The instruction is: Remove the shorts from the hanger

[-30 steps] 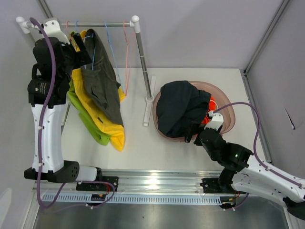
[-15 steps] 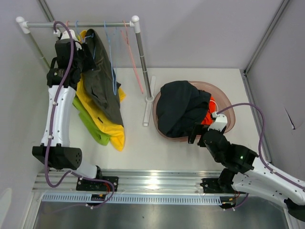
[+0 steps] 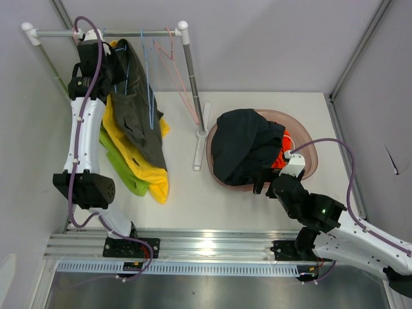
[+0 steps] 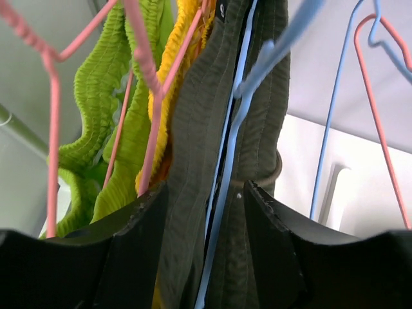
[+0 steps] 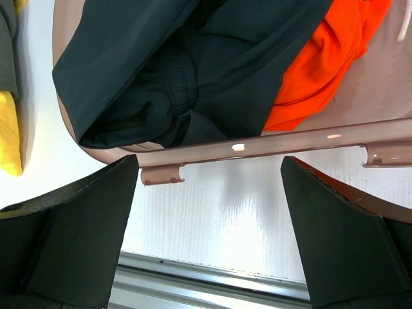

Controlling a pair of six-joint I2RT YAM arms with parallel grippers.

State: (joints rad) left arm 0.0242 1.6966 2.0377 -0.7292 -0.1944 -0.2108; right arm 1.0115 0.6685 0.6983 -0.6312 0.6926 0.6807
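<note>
Three shorts hang on the rack: dark olive-grey (image 3: 138, 116), yellow (image 3: 151, 180) and lime green (image 3: 125, 170). My left gripper (image 3: 112, 59) is up at the rail. In the left wrist view it (image 4: 205, 193) is closing on the olive-grey shorts' waistband (image 4: 193, 129), with the thin blue hanger (image 4: 225, 174) between the jaws. The yellow (image 4: 177, 58) and lime green shorts (image 4: 96, 129) hang on pink hangers to the left. The black shorts (image 3: 241, 145) and orange shorts (image 3: 278, 158) lie in the pink basin (image 3: 309, 151). My right gripper (image 3: 262, 180) is open and empty just before the basin's near rim (image 5: 290, 138).
The rack's rail (image 3: 129, 33) runs along the back left, and its post (image 3: 193, 90) stands between the hanging shorts and the basin. An empty blue hanger (image 3: 149, 84) and an empty pink hanger (image 3: 183, 84) hang at the rail's right end. A metal rail runs along the table's near edge.
My left arm has moved down and sideways at the rack's rail, and its gripper has come onto the olive-grey shorts' waistband. The empty hangers have swayed. The right arm has hardly moved.
</note>
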